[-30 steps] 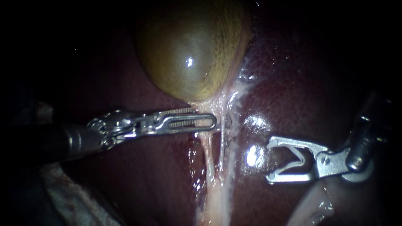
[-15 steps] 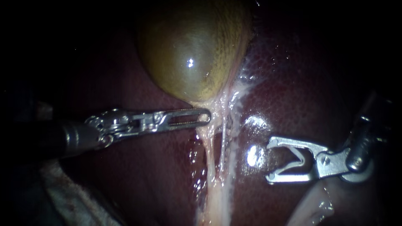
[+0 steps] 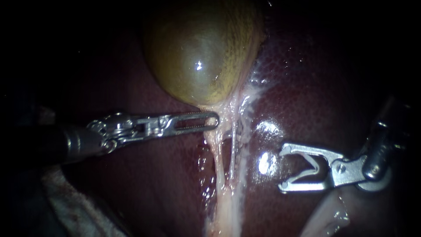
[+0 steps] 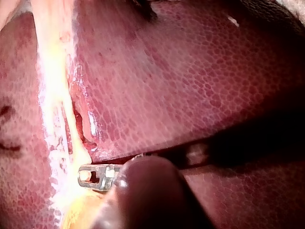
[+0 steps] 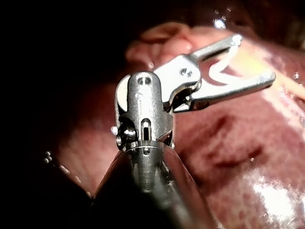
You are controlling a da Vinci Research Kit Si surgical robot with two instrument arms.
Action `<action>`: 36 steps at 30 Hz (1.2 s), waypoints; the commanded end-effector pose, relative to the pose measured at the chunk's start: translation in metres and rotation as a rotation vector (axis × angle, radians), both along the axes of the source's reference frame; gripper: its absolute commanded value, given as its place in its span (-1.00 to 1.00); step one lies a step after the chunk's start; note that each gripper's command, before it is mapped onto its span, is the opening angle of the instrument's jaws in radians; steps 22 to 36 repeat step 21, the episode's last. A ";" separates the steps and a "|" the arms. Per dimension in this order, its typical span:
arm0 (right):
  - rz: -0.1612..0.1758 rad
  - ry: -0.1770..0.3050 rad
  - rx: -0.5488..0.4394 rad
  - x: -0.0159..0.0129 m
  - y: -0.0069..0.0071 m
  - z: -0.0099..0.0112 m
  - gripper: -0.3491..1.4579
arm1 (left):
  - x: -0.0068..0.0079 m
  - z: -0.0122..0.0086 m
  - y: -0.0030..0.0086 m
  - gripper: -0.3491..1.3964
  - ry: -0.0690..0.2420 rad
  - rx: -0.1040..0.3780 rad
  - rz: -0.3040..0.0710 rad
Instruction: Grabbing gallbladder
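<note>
Closing and drawing back toward 9 o'clock, my left instrument (image 3: 214, 120) has its jaws clamped on the pale neck of the gallbladder (image 3: 201, 52), which bulges at 12 o'clock, so the grab looks made; my right instrument (image 3: 284, 169) sits agape at 4 o'clock.

Glossy smooth gallbladder (image 3: 197, 57), wet grainy liver (image 3: 307, 83), polished metal right instrument (image 3: 283, 169), possibly cloth (image 3: 83, 210)

The olive-green rounded gallbladder (image 3: 199, 57) runs off the endoscope view's top edge. In the left wrist view the slim steel left tool (image 4: 86, 175) sits mostly hidden behind its own blurred shaft.
</note>
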State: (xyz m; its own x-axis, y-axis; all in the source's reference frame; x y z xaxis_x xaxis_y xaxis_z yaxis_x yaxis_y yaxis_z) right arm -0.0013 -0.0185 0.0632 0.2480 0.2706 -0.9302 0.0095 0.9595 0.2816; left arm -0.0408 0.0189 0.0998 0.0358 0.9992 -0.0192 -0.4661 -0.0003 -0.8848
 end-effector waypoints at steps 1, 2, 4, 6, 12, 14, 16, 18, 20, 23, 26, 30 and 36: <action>0.000 0.000 0.000 0.0000 0.0000 0.0000 0.05 | 0.0000 0.0000 0.0000 -1.00 0.000 0.000 0.000; 0.000 0.000 0.000 0.0000 0.0000 0.0000 0.05 | 0.0000 0.0000 0.0000 -1.00 0.000 0.000 0.000; 0.000 0.000 0.000 0.0000 0.0000 0.0000 0.05 | 0.0000 0.0000 0.0000 -1.00 0.000 0.000 0.000; 0.000 0.000 0.000 0.0000 0.0000 0.0000 0.05 | 0.0000 0.0000 0.0000 -1.00 0.000 0.000 0.000; 0.000 0.000 0.000 0.0001 0.0000 0.0000 0.05 | -0.0001 0.0000 0.0000 -1.00 0.000 0.000 0.000; 0.000 0.000 0.000 0.0001 0.0000 0.0000 0.05 | -0.0001 0.0000 0.0000 -1.00 0.000 0.000 0.000; 0.000 0.000 0.000 0.0001 0.0000 0.0000 0.05 | -0.0001 0.0000 0.0000 -0.98 0.000 0.000 0.000; 0.000 0.000 0.000 0.0001 0.0000 0.0000 0.05 | -0.0001 0.0000 0.0000 -0.98 0.000 0.000 0.000; 0.000 0.000 0.000 0.0001 0.0000 0.0000 0.05 | -0.0001 0.0000 0.0001 -0.98 0.000 0.000 0.000; 0.000 0.000 0.000 0.0001 0.0000 0.0000 0.05 | -0.0001 -0.0001 0.0001 -0.98 0.000 0.000 0.000; 0.000 0.000 0.000 0.0001 0.0000 0.0000 0.05 | -0.0001 -0.0001 0.0001 -0.98 0.000 0.000 0.000; 0.000 0.000 0.000 0.0001 0.0000 0.0000 0.05 | -0.0001 -0.0001 0.0001 -0.98 0.000 0.000 0.000; 0.000 0.000 0.000 0.0001 0.0000 0.0000 0.05 | -0.0001 -0.0001 0.0001 -0.98 0.000 0.000 0.000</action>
